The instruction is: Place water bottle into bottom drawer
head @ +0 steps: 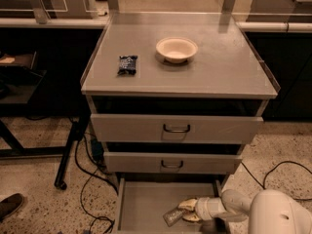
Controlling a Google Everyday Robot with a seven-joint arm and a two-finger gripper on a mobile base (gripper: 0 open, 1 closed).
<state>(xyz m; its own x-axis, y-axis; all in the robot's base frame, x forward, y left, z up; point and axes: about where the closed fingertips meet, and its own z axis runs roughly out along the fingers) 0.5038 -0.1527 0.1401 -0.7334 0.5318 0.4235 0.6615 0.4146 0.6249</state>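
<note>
The bottom drawer (141,204) is pulled open at the foot of the grey cabinet and shows its flat grey floor. The water bottle (171,217) lies tilted low over the drawer floor, near the middle from left to right. My gripper (184,211) reaches in from the right, its two pale fingers (187,204) closed on either side of the bottle's right end. The white arm (273,216) fills the lower right corner. I cannot tell whether the bottle rests on the floor.
The two upper drawers (176,128) are slightly open, with dark loop handles. A cream bowl (176,49) and a dark snack packet (127,65) sit on the cabinet top. Cables (87,179) and a black stand leg (68,150) lie left of the cabinet.
</note>
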